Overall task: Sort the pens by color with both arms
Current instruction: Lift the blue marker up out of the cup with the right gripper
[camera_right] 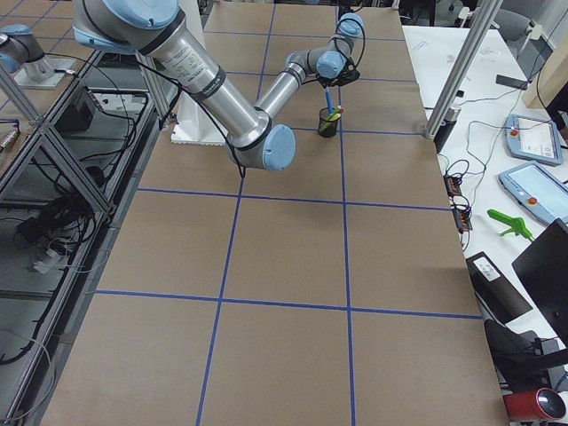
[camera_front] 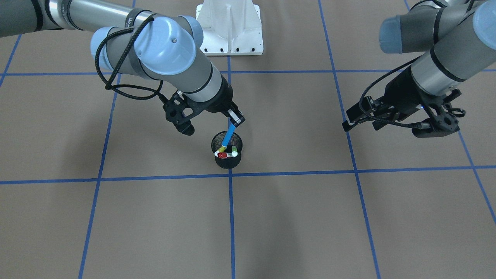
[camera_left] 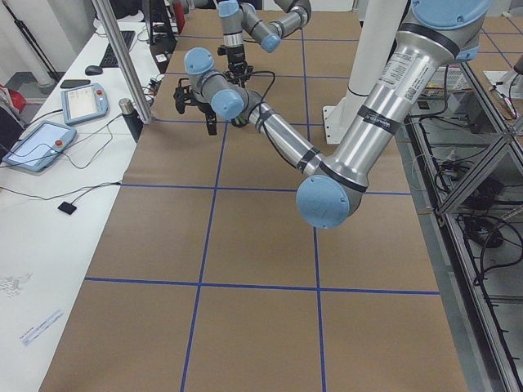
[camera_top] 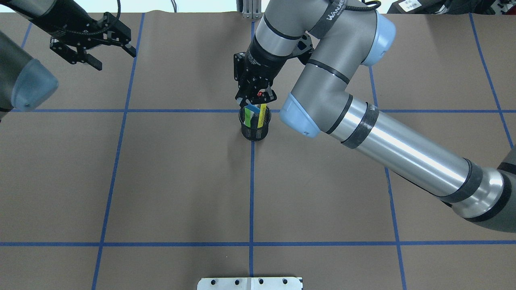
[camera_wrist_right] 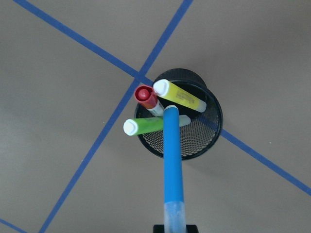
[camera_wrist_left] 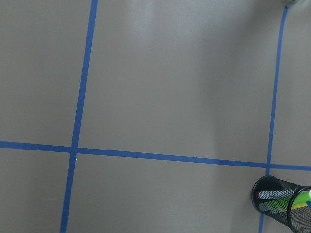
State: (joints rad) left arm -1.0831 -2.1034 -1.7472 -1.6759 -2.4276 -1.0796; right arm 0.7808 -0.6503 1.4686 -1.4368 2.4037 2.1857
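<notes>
Overhead exterior shows white lettering starting "WAN" on a black strap around the grey-and-silver right arm. One black mesh cup holds three pens. The right gripper pinches the tilted blue pen, whose lower end is in the cup. The red-capped white pen, light green pen and yellow pen lean inside. The left gripper gapes empty, well apart.

Three pens in cup; fourth pen in right pincer above.

The right hand pinches the top of the blue pen, which tilts down with its lower end at the mouth of the black mesh cup. The red-capped white pen, the light green pen and the yellow pen lean inside that cup with their tops sticking out. The left hand hangs with its fingers spread above the worktop, well apart from them.
</notes>
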